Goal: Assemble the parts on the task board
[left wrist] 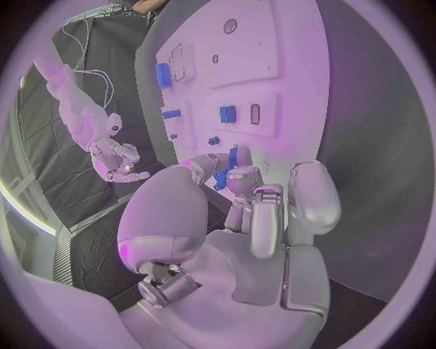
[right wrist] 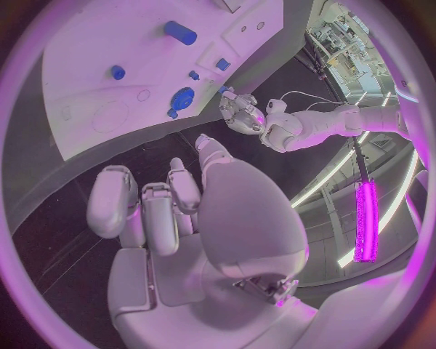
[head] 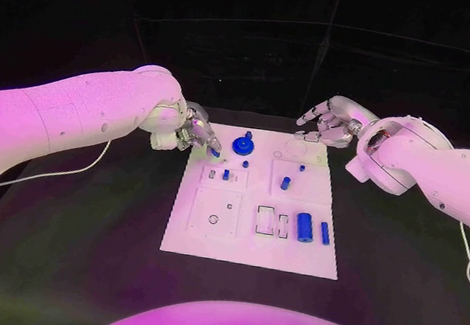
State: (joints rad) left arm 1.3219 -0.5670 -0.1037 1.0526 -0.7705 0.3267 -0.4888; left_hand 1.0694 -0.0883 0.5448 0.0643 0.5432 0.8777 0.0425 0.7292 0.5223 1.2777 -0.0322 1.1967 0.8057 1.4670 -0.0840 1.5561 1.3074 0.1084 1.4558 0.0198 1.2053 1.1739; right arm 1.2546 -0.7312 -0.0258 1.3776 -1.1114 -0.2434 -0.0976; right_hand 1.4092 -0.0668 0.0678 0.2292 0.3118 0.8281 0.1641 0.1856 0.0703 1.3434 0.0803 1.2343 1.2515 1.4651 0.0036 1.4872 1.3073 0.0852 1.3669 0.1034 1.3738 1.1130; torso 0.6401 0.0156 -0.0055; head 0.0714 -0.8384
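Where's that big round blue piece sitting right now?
In the head view, the round blue piece sits near the far edge of the white task board, just right of the left hand's fingertips.

We see the task board (head: pixel 250 249) at the middle of the table (head: pixel 73 255). Our left hand (head: pixel 196 134) sits at its far left corner, our right hand (head: pixel 331 120) beyond its far right corner. Parts lie across the board.

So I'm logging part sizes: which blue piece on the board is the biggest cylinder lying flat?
The thick blue cylinder near the task board's front right corner. A much slimmer blue rod lies right beside it; the other blue pieces are smaller.
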